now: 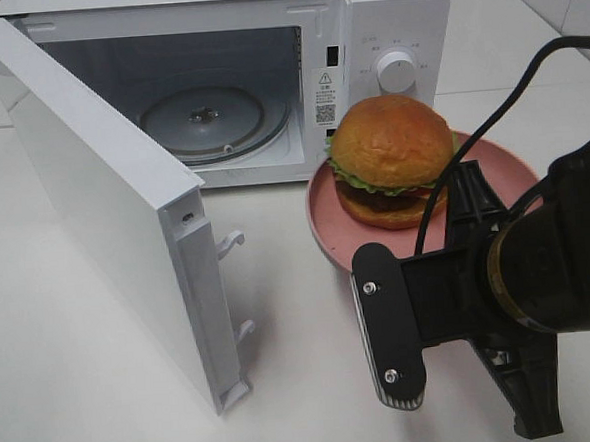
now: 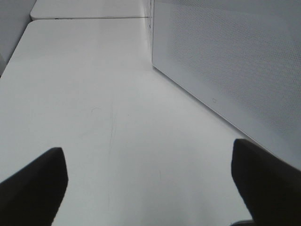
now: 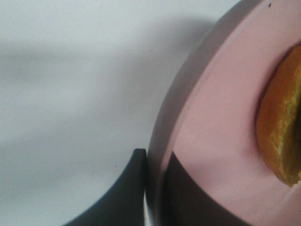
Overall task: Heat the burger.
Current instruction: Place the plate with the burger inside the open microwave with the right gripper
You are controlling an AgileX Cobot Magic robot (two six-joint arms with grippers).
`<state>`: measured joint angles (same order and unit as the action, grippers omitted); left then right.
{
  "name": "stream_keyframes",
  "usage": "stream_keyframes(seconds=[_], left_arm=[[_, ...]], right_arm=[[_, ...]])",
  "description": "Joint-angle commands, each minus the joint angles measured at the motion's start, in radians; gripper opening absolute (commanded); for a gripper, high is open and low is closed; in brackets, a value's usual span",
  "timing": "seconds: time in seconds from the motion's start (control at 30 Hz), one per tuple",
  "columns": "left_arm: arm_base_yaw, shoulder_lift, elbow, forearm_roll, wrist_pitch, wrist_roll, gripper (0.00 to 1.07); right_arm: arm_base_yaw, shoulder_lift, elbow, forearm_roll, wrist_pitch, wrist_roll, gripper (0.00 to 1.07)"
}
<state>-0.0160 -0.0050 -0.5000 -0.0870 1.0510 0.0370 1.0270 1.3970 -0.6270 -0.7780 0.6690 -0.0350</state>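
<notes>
Right hand (image 3: 151, 160) pinches smooth pink plate (image 3: 211, 117) by its rim, glossy domed burger (image 1: 390, 140) atop; left hand (image 2: 146, 147) spread

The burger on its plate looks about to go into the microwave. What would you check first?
1. The white microwave door is swung wide open: ok.
2. The round glass turntable has nothing on it: ok.
3. The right fingers are shut on the rim of the round pink plate: ok.
4. The golden-bun burger sits upright on the plate: ok.
5. The left fingers are open, hold nothing and are outside the door: ok.
6. The grip is firm enough to lift: cannot tell.
</notes>
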Motion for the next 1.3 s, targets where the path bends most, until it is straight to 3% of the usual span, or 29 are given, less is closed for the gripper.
stream_keyframes(seconds=[0.03,0.3,0.37,0.63,0.7,1.13,1.3], left_arm=[[-0.004,-0.024,0.001,-0.005,-0.015,-0.001,0.86],[-0.004,-0.024,0.001,-0.005,-0.015,-0.001,0.86],[-0.004,-0.024,0.001,-0.005,-0.015,-0.001,0.86],[-0.004,-0.024,0.001,-0.005,-0.015,-0.001,0.86],[-0.004,-0.024,0.001,-0.005,-0.015,-0.001,0.86],[-0.004,-0.024,0.001,-0.005,-0.015,-0.001,0.86],[-0.004,-0.024,0.001,-0.005,-0.015,-0.001,0.86]], right_arm=[[0.0,-0.011,-0.004,-0.048,-0.049,-0.048,0.0],[-0.068,-0.011,-0.004,-0.012,-0.159,-0.192,0.0],[-0.128,-0.011,-0.004,0.058,-0.219,-0.348,0.0],[-0.218,-0.011,-0.004,0.154,-0.295,-0.56,0.0],[-0.263,-0.011,-0.004,0.238,-0.334,-0.705,0.0],[-0.376,-0.011,-0.004,0.437,-0.371,-1.066,0.0],[-0.418,-0.011,-0.005,0.614,-0.41,-1.284,0.0]])
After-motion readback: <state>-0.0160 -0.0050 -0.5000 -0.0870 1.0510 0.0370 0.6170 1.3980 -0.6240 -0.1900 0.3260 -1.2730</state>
